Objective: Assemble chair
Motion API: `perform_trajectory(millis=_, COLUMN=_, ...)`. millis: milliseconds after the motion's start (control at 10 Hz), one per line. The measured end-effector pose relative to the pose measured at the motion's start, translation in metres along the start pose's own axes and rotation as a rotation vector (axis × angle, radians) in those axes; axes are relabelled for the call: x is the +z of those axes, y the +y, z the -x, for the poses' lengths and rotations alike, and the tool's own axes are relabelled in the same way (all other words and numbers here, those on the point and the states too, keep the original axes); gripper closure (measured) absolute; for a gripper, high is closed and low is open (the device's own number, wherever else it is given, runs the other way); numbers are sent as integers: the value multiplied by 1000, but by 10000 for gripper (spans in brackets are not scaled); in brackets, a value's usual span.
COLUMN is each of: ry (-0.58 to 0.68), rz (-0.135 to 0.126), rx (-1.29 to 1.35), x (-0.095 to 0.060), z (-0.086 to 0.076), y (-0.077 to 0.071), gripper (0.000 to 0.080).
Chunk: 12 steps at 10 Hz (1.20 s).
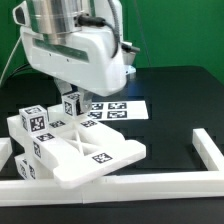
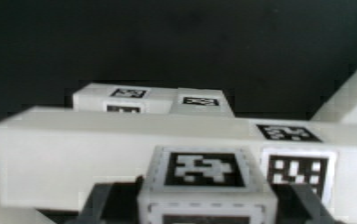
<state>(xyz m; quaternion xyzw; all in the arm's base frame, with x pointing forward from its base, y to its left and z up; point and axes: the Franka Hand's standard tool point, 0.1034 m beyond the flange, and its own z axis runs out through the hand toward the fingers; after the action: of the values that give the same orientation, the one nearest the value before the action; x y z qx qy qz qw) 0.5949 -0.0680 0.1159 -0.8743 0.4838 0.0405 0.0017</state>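
Note:
My gripper (image 2: 193,208) is shut on a small white chair cube (image 2: 205,172) that carries a square marker tag on its face. Dark fingers (image 2: 107,205) press it from both sides. In the exterior view the same cube (image 1: 72,103) hangs under the robot's white body, just above the back edge of the partly joined chair parts (image 1: 85,148). These are a flat slotted frame with tagged blocks (image 1: 34,121) at the exterior view's left. In the wrist view a long white chair block (image 2: 104,135) with tags lies right behind the held cube. Another tagged part (image 2: 148,97) sits beyond it.
The marker board (image 1: 118,108) lies flat on the black table behind the chair parts. A plain white border rail (image 1: 206,150) runs along the table's front and up the exterior view's right. The big white robot body (image 1: 75,50) fills the space above the parts.

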Motion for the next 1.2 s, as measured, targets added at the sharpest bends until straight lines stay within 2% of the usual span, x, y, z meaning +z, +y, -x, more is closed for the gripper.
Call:
perform_trajectory(millis=100, ry=0, rz=0, rx=5, x=0, z=0, y=0, gripper=435)
perform_trajectory(millis=200, ry=1, rz=1, rx=-11, x=0, z=0, y=0, gripper=435)
perform_trajectory(millis=300, ry=1, rz=1, rx=-24, x=0, z=0, y=0, gripper=296)
perform_trajectory(millis=400, ry=2, rz=2, rx=-55, x=0, z=0, y=0, gripper=197)
perform_trajectory(millis=500, ry=2, rz=2, rx=-264, x=-1, z=-3, y=2, gripper=197)
perform_trajectory(millis=600, ry=13, rz=-2, rx=-429, x=-3, z=-2, y=0, gripper=159)
perform_trajectory(millis=800, ry=31, rz=-7, rx=-588, x=-7, z=6, y=1, gripper=152)
perform_trajectory(millis=1100, ry=31, rz=-1, rx=-756, x=-4, z=3, y=3, gripper=150)
perform_trajectory(millis=1200, ry=78, rz=9, rx=-992, x=-5, z=-6, y=2, gripper=150)
